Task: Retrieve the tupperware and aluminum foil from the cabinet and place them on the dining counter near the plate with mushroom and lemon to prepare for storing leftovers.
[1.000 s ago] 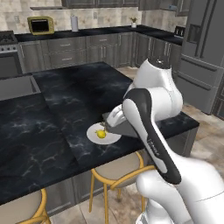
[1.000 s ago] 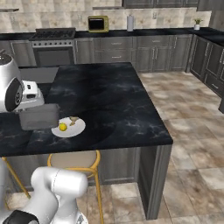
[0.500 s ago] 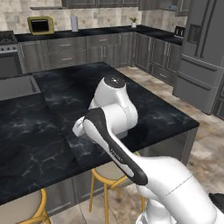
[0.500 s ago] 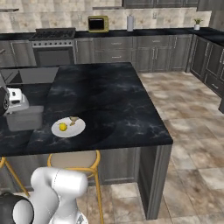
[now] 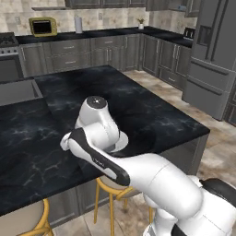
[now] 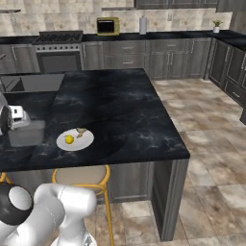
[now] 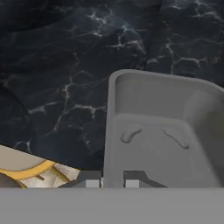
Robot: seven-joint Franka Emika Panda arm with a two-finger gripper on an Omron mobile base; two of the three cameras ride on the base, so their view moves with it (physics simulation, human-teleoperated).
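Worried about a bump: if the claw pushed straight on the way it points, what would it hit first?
Probably the dining counter. The claw is shut on the tupperware's wall, aimed down at the black top; depth is unclear.

White glossy arm [image 5: 138, 170], rounded bulbous links, dark grey/black joint bands and a black stripe along the forearm. Round grey cap with small centre mark on the top joint. Pincer [image 7: 113, 181]: two small dark grey finger tips with lighter pads.
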